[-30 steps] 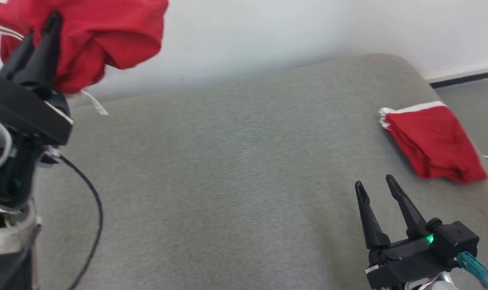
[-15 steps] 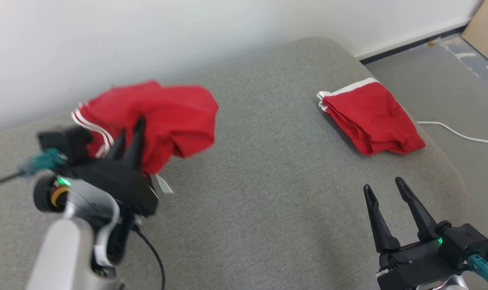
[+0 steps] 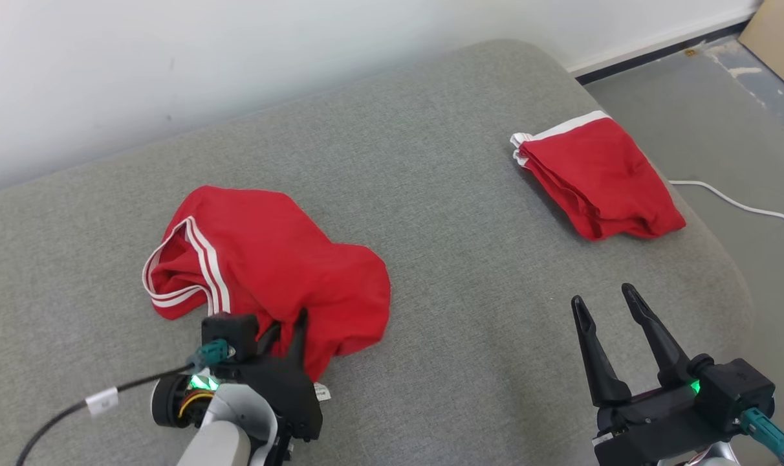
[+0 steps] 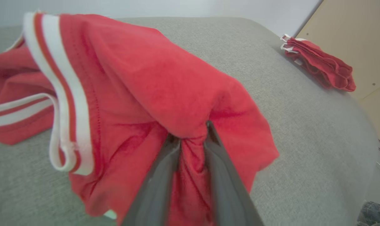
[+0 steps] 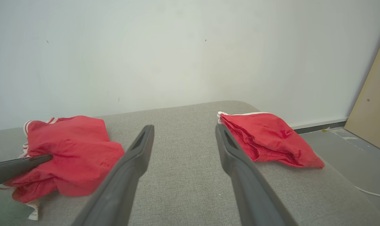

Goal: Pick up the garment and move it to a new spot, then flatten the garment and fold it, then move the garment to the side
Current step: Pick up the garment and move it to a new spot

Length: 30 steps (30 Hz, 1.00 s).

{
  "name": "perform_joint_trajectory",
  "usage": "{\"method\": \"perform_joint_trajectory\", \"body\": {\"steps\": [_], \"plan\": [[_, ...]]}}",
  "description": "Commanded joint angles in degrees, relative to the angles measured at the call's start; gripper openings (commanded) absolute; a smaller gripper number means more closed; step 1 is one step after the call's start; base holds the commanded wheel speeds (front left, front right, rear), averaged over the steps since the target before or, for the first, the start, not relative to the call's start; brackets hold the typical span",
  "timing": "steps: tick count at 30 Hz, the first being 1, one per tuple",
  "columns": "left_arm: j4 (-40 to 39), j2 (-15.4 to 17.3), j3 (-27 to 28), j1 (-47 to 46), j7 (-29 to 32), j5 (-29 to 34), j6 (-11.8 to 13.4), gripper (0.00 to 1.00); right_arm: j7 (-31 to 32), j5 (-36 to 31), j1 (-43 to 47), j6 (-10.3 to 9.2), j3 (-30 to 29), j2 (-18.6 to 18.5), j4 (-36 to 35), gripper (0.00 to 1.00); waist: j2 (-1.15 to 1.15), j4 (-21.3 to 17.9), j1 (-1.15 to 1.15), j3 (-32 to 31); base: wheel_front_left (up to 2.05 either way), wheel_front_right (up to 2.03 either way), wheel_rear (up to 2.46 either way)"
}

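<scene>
The garment [image 3: 269, 272], red with white-striped trim, lies crumpled on the left half of the grey cushion [image 3: 463, 259]. My left gripper [image 3: 285, 327] is at its near edge, low over the cushion. In the left wrist view the garment [image 4: 146, 78] bunches between the two fingers, and the left gripper [image 4: 191, 133] pinches a fold at its tips. The right wrist view shows the garment [image 5: 71, 150] with one left finger [image 5: 20, 166] on it. My right gripper [image 3: 602, 294] stands open over the cushion's near right, with nothing between its fingers [image 5: 130, 163].
A second red garment [image 3: 599, 175], folded, lies at the cushion's far right corner. Beyond the right edge is grey floor with a white cable [image 3: 741, 207] and a brown board [image 3: 780, 39]. A white wall runs behind the cushion.
The head view has shifted. My left gripper has come down from a raised position, and the garment now rests on the cushion. The right gripper has stayed open in place.
</scene>
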<state>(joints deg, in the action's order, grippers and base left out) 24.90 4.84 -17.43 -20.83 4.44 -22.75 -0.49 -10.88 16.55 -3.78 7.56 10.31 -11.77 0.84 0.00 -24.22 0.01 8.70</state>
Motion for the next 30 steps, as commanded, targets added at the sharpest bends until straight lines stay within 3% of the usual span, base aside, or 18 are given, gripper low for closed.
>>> {"method": "perform_joint_trajectory", "body": {"steps": [1, 13, 23, 30], "plan": [[1.03, -0.09, -0.02, -0.09, -2.28, 1.12, 0.44, 1.00, -0.18, 0.01, 0.20, -0.13, -0.17, 0.09, -0.02, 1.00, 0.00, 0.85, -0.01, -0.29, 0.00, 0.00, 0.00], [-2.33, 1.35, 1.24, 5.32, -17.77, 2.78, 1.32, 1.00, 0.25, 0.10, 2.13, -0.13, -1.79, -0.24, 0.14, 1.00, 0.00, 7.54, -0.01, -3.35, 0.00, 0.00, 0.00], [-14.29, 1.79, 8.13, 16.60, -19.61, 4.80, 3.87, 1.00, 0.14, 0.73, 4.69, -0.13, -3.11, -0.63, 0.66, 1.00, 0.00, 14.53, -0.01, -7.12, 0.00, 0.00, 0.00], [-16.58, 0.62, 13.96, 23.51, -19.65, 6.69, 2.93, 1.00, -1.76, 1.56, 6.58, -0.13, -3.91, -0.97, 3.07, 1.00, 0.00, 18.45, -0.01, -8.71, 0.00, 0.00, 0.00]]}}
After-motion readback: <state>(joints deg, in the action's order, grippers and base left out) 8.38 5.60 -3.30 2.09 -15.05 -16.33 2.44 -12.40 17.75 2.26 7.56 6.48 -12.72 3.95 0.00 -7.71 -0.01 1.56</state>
